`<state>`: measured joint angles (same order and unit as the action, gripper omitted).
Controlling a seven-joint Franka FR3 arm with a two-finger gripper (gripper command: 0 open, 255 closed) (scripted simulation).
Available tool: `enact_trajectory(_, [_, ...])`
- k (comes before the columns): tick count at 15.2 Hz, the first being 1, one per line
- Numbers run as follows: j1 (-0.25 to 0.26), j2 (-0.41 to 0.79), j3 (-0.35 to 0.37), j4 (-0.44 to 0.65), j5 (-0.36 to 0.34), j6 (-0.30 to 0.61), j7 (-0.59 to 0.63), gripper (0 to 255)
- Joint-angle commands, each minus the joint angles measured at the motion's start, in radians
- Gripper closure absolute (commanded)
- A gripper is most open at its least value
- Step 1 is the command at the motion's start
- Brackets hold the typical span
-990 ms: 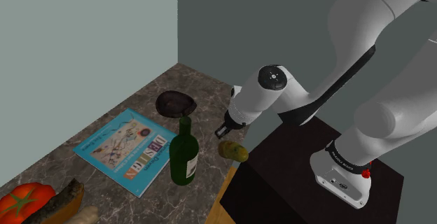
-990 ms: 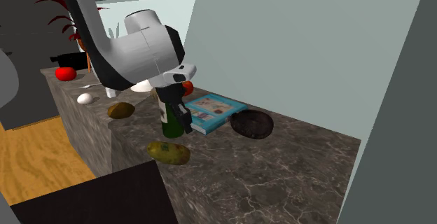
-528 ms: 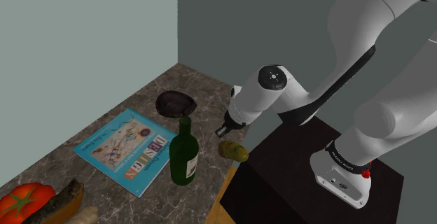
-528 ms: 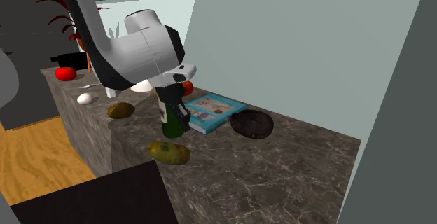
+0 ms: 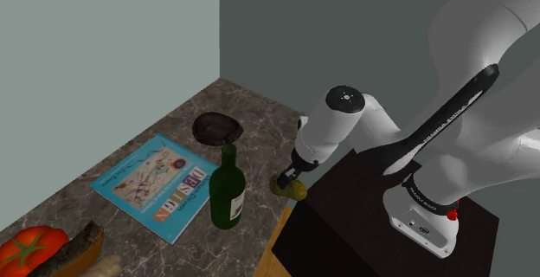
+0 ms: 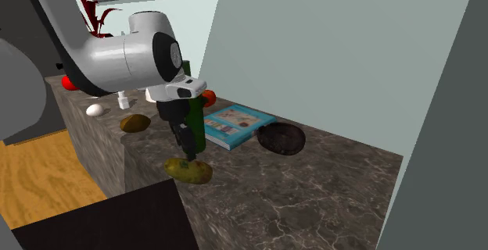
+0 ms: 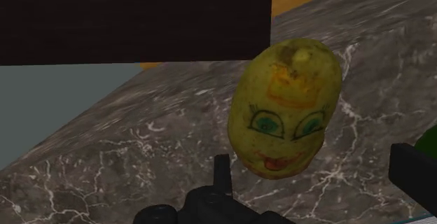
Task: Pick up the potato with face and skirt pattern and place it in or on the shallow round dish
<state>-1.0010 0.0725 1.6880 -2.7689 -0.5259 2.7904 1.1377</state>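
open, empty hand (image 7: 318,159) down at the face-painted potato (image 7: 283,110), one finger either side

1. Arm (image 5: 485,24): thick, rounded, glossy white links.
2. A narrow black band (image 5: 452,109) runs along the side of one link, and the joints between links are white.
3. A round grey cap (image 5: 346,98) with small dark dots closes the joint near the wrist.
4. Base link (image 5: 414,206): white, with a black ring, a red spot (image 5: 451,215) and small dark sockets.
5. Gripper (image 6: 187,155): all black, with two flat fingers.
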Motion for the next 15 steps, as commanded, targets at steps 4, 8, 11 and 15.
enact_trajectory(4, [0.064,0.015,-0.033,-0.033,0.072,-0.013,-0.006,0])
enact_trajectory(8, [0.617,0.091,-0.640,-0.004,-0.157,0.014,0.159,0])
enact_trajectory(11, [0.686,0.134,-0.731,0.013,-0.260,0.014,0.233,0])
enact_trajectory(15, [0.686,0.134,-0.731,0.013,-0.260,0.014,0.233,0])
